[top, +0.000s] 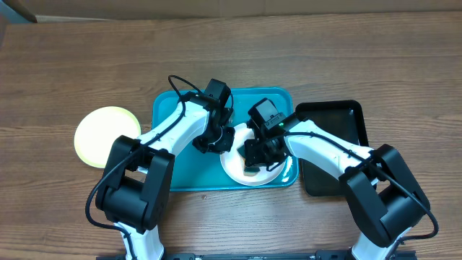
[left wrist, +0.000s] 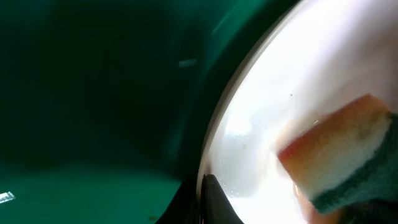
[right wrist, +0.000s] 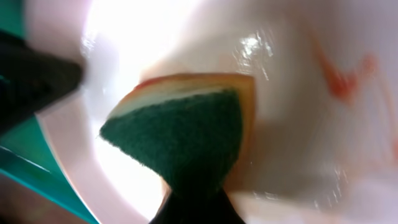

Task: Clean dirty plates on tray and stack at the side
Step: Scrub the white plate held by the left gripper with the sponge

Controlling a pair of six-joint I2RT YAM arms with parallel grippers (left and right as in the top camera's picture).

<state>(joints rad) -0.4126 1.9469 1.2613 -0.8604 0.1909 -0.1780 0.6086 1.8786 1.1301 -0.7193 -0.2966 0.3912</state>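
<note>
Right wrist: right end effector [right wrist: 194,208] clamps sponge [right wrist: 186,134] on glossy white plate [right wrist: 311,56] smeared orange-red; left end effector [top: 219,140] state unclear

A sauce-smeared white plate [top: 234,170] lies on the teal tray [top: 184,175]; a yellow-green plate [top: 105,136] sits beside it.

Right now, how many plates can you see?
2: a yellow-green plate on the table left of the tray, a white plate on the tray's right half. Others may be hidden.
</note>
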